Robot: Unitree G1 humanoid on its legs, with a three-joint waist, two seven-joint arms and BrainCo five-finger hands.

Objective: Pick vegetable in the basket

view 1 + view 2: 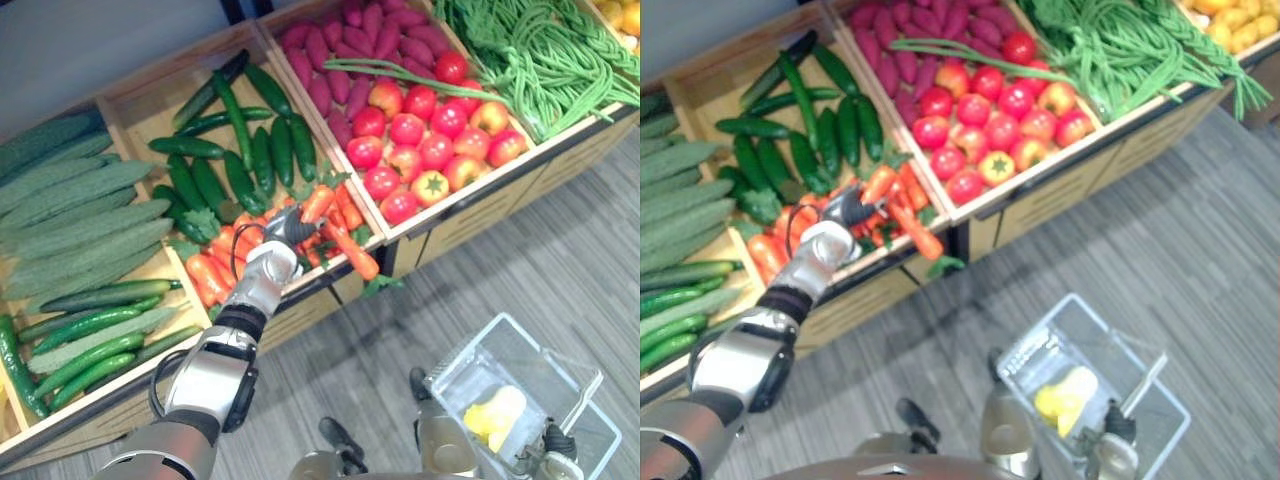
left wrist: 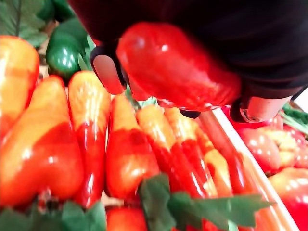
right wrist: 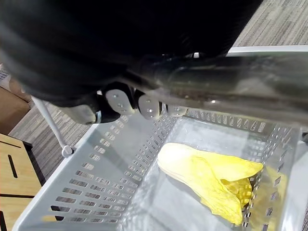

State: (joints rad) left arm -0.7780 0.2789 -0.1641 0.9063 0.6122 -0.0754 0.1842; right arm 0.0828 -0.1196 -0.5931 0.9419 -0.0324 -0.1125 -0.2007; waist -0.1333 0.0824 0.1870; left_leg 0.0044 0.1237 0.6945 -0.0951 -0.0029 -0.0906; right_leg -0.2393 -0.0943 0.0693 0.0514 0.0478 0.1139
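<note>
Slippage threatens: your left hand (image 1: 270, 262) curls round a glossy red-orange carrot (image 2: 178, 65) that could drop short of the clear plastic basket (image 3: 96, 192) your right hand (image 3: 144, 103) clasps.

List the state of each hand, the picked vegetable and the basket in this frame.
left hand: shut on a carrot, over the carrot pile.
carrot: held in the left hand's fingers, above the others.
right hand: shut on the basket's handle.
basket: upright, carried by its handle, holding one yellow leafy vegetable.
</note>
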